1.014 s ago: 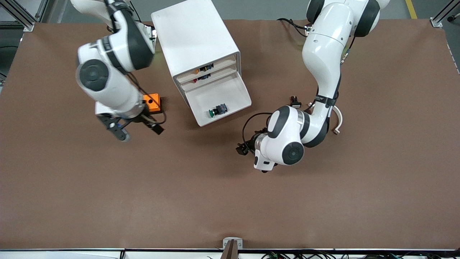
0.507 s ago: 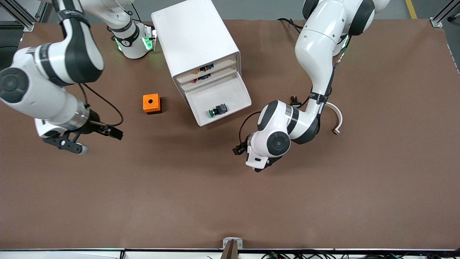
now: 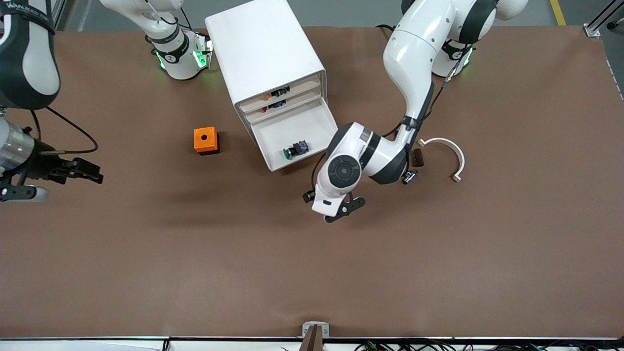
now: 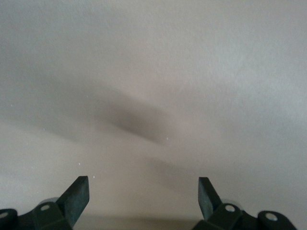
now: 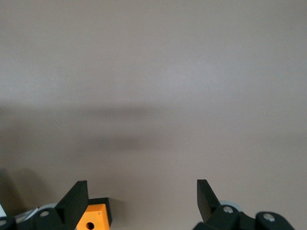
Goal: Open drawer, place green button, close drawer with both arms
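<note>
The left gripper (image 4: 143, 190) is hanging wide open and holding nothing, over bare table (image 3: 312, 273) just nearer the front camera than the open bottom drawer (image 3: 298, 134). The right gripper (image 5: 141, 194) is also wide open and empty, high over bare table on the right arm's side, well apart from the orange box (image 3: 205, 140). The button (image 3: 295, 148) is lying on its side in the drawer, its green cap pointing toward the right arm's end.

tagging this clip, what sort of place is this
Likely a robotics lab bench: two white arms mounted at a brown-covered table with aluminium framing, and a small white drawer unit as test prop.
</note>
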{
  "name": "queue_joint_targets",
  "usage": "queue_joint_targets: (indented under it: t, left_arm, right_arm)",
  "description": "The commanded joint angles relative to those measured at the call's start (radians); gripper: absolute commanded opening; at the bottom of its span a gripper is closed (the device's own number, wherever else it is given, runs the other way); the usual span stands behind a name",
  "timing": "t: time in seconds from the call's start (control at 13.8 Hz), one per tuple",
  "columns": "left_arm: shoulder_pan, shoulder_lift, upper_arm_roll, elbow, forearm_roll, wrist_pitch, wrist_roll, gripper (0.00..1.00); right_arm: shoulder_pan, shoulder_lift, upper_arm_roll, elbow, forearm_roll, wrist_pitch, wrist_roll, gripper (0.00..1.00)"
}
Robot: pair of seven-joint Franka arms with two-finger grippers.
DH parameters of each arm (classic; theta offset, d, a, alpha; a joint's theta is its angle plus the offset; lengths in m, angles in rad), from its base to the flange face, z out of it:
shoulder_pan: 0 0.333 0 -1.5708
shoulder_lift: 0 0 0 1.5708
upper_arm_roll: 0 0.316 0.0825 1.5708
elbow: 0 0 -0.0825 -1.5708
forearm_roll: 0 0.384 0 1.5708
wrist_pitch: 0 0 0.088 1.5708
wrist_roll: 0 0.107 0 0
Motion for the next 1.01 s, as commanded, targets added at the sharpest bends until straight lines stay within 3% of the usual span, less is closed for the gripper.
queue_joint_targets:
  t: [0.0,0.22,0.51,0.94]
  left_arm:
    - [-0.049,-0.049,0.015,-0.069,0.029,0.014,-0.042,1.00]
    - [-0.096,-0.049,0.015,-0.075,0.030,0.013,-0.095,1.00]
    - [-0.158,-0.070,0.004,-0.099,0.102,0.004,-0.175,1.00]
    - [-0.176,-0.104,-0.063,-0.122,0.087,-0.047,-0.177,1.00]
  right_arm:
    - [-0.019,-0.037,0.020,0.007,-0.020,-0.020,-0.033,1.00]
    - [-0.029,-0.122,0.019,0.006,-0.021,-0.021,0.022,1.00]
    - [-0.023,-0.129,0.028,0.007,-0.087,-0.020,0.025,1.00]
    - [-0.023,-0.141,0.028,0.009,-0.087,-0.018,0.025,1.00]
